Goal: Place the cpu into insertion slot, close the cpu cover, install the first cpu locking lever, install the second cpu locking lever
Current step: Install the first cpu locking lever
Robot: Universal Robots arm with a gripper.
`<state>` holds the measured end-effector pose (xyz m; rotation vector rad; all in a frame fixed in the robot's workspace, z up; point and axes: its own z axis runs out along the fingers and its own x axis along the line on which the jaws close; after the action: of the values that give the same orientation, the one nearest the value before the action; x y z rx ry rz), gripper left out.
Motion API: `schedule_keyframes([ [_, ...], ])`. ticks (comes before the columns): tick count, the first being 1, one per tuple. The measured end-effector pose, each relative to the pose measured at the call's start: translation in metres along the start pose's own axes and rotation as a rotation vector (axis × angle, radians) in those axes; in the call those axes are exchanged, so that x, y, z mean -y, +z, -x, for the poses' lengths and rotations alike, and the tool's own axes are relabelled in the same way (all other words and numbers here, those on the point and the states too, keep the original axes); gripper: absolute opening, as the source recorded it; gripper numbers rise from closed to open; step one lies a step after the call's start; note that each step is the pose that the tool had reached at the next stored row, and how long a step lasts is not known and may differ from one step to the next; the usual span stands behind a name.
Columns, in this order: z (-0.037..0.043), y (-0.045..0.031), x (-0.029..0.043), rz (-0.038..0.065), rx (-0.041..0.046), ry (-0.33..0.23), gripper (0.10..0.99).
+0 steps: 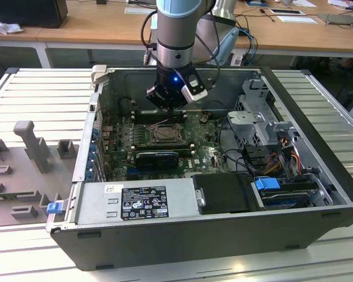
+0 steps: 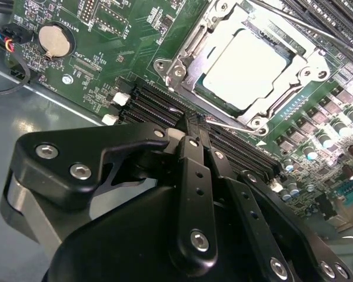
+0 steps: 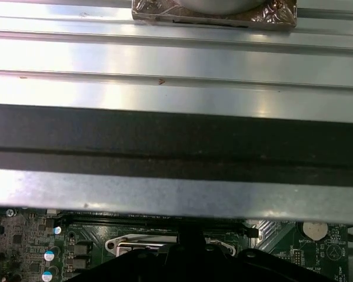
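Note:
The cpu point(image 2: 247, 61) lies flat in the insertion slot point(image 1: 163, 134), its pale silvery top showing through the window of the cpu cover point(image 2: 191, 56), which lies down around it. A thin metal locking lever point(image 2: 235, 123) runs along the socket edge nearest my fingers. My gripper point(image 2: 195, 126) hangs just beyond the far side of the socket in the exterior view point(image 1: 167, 108). Its black fingers point(image 2: 191, 176) are shut together, tips right by the lever's end. I cannot tell whether they touch it.
Black memory slots point(image 2: 159, 103) and a coin battery point(image 2: 53, 38) sit on the green board beside the socket. The open case point(image 1: 317, 200) encloses drive bays at the exterior view's right and a power supply point(image 1: 135, 200) in front. The case wall point(image 3: 176, 141) stands close behind my gripper.

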<state>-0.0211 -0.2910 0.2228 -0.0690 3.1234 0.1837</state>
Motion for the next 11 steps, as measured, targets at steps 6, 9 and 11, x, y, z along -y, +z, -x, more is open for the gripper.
schedule_keyframes([
  [6, 0.0000, 0.0010, 0.0000, 0.000, -0.0003, -0.010, 0.106],
  [9, -0.0001, 0.0031, 0.0002, 0.000, -0.0007, -0.017, 0.106],
  [11, 0.0001, 0.0063, 0.0005, 0.000, -0.0012, -0.022, 0.106],
])
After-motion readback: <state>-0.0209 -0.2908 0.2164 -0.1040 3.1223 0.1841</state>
